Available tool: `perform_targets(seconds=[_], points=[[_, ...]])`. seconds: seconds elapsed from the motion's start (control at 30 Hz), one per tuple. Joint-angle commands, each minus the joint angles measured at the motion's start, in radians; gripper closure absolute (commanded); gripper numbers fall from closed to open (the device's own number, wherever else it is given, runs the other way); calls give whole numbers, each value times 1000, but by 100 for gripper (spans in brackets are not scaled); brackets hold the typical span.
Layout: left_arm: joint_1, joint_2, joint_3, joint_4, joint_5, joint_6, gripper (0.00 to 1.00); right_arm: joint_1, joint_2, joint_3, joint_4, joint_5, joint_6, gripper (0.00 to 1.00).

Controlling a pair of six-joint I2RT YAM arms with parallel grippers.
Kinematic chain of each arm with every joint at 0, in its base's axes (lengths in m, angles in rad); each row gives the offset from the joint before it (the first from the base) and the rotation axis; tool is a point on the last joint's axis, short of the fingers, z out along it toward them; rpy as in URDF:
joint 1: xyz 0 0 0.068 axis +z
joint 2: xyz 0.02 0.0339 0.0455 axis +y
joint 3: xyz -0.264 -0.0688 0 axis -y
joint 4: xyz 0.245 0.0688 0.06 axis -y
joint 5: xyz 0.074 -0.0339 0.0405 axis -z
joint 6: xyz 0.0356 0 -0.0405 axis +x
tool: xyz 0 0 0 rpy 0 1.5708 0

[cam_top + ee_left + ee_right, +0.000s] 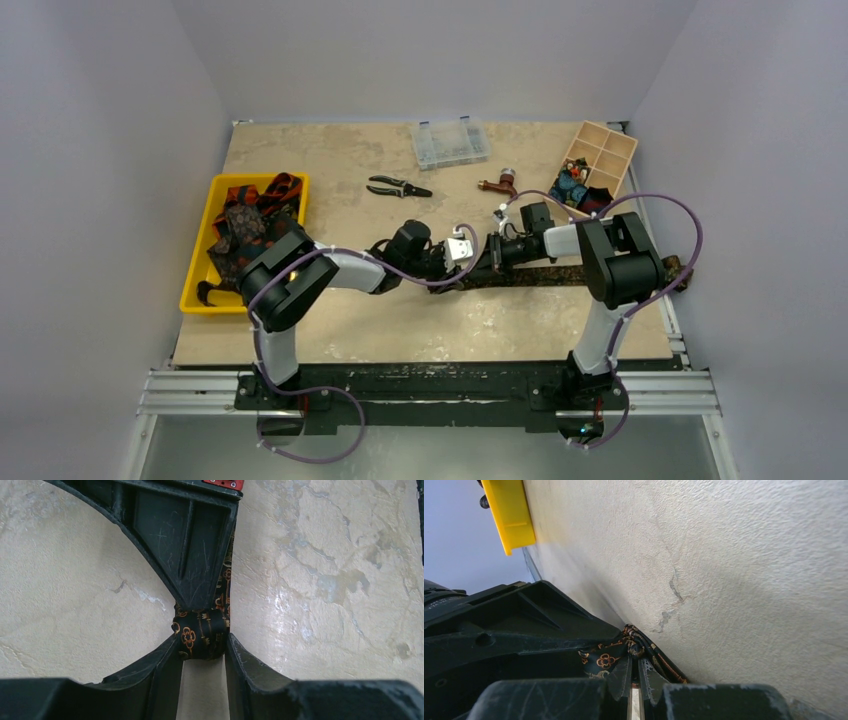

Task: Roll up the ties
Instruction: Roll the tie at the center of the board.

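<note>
One dark tie with an orange pattern lies stretched across the table's middle, running right to the table's edge. Its left end is wound into a small roll. My left gripper has a finger against each side of that roll. My right gripper comes in from the opposite side, pinched shut on the cloth at the roll's core; one of its fingers hangs over the roll in the left wrist view. In the top view both grippers meet, left gripper facing right gripper. More ties are heaped in a yellow bin.
Black-handled pliers lie behind the grippers. A clear plastic box stands at the back. A wooden compartment tray holds rolled cloth at the back right, with a small brown object near it. The yellow bin's edge shows in the right wrist view.
</note>
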Motion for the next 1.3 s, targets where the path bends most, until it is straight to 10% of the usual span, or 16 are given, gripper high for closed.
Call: perform_targets(seconds=[0.0,0.3,0.47,0.97,1.27], points=[[-24,36,65,99,17,-69,64,4,19,-29,19,127,-37,100],[-25,106,55,84,7,-29,58,3,5,-44,33,127,-33,100],[-30,99,57,-18,-56,57,76,4,9,-20,4,114,-44,100],[-90,60,80,-307,-257,128,80,-35,-167,58,-318,4,-176,56],[-106,68,93,-320,-262,138,80,-10,-91,68,-177,-10,-53,55]])
